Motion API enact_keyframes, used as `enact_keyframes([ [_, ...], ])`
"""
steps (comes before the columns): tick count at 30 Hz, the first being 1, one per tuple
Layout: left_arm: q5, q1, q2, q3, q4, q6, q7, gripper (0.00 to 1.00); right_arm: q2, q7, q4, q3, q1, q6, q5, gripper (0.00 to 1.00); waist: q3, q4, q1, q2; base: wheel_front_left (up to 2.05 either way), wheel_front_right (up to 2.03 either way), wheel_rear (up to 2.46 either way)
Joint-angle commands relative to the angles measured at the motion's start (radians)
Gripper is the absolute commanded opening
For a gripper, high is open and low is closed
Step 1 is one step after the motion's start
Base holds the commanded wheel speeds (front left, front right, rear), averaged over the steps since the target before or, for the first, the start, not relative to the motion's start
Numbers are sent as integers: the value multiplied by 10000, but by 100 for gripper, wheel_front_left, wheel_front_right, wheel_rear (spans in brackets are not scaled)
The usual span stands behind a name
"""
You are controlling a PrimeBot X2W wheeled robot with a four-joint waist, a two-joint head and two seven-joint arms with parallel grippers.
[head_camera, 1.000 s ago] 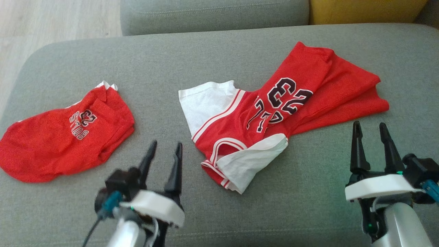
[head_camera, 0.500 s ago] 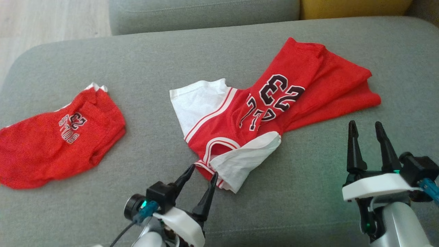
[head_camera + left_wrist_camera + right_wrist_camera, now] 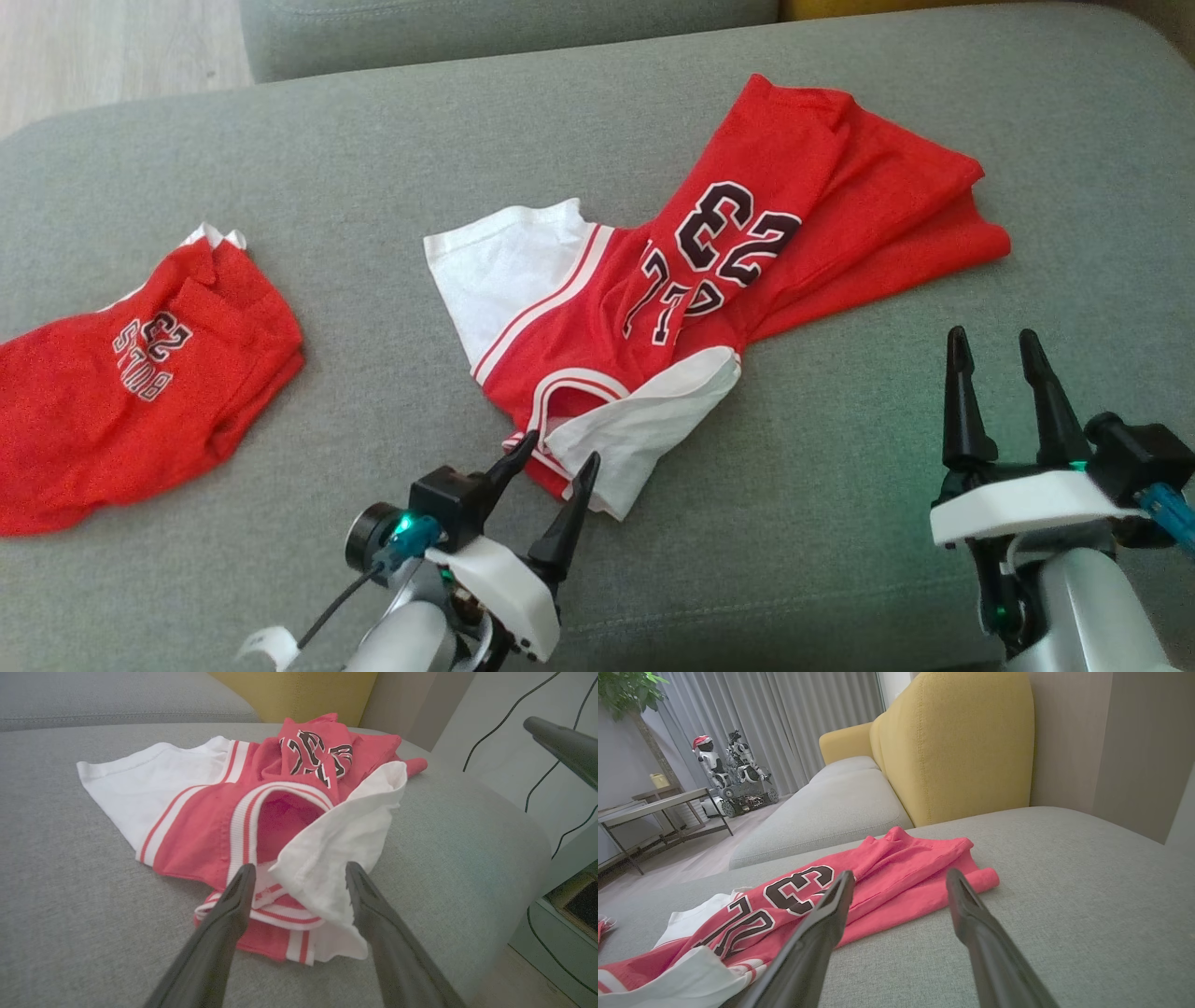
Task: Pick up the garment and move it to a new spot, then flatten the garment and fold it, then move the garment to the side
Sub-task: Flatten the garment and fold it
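On the grey sofa cushion (image 3: 373, 159), from centre to far right, the red number-23 jersey (image 3: 747, 233) lies crumpled, its long axis running from near left to far right. The left pincer (image 3: 560, 446), fingers spread wide and holding nothing, points at the jersey's near-left end. There the white sleeve (image 3: 644, 420) and the striped neck trim (image 3: 243, 821) bunch just beyond and between its tips. This arm is the nearer and appears best placed to grasp. The right pincer (image 3: 990, 333), equally wide and empty, hovers at the near right, apart from the jersey's red edge. A second red garment (image 3: 140, 392) lies well apart at the left, off the path. The jersey's loose layers may lift unevenly.
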Motion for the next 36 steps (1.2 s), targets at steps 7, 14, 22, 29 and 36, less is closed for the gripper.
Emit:
enact_keyframes([
  [7, -156, -627, -45, 76, -78, -75, -79, 49, -31, -125, -298, 203, -438, -7, 5, 100, 55, -43, 0, 0, 0, 0, 0],
  [14, -258, -849, -47, 170, -250, -10, -80, 0, -31, -166, -253, 141, -500, -7, 16, 100, 129, 9, 0, 0, 0, 0, 0],
  [22, 121, -495, 57, 1376, -2010, 616, -80, 0, -31, -131, 22, -242, -537, -7, -135, 100, -167, 329, 0, 0, 0, 0, 0],
  [29, 691, 201, 208, 2253, -3775, 647, -80, 0, -31, 329, 628, -947, -630, -7, -284, 100, -283, 715, 0, 0, 0, 0, 0],
  [36, 1020, 532, 186, 2394, -4083, 470, -80, 0, -31, 729, 1199, -1498, -1202, -7, -353, 100, -19, 1026, 0, 0, 0, 0, 0],
])
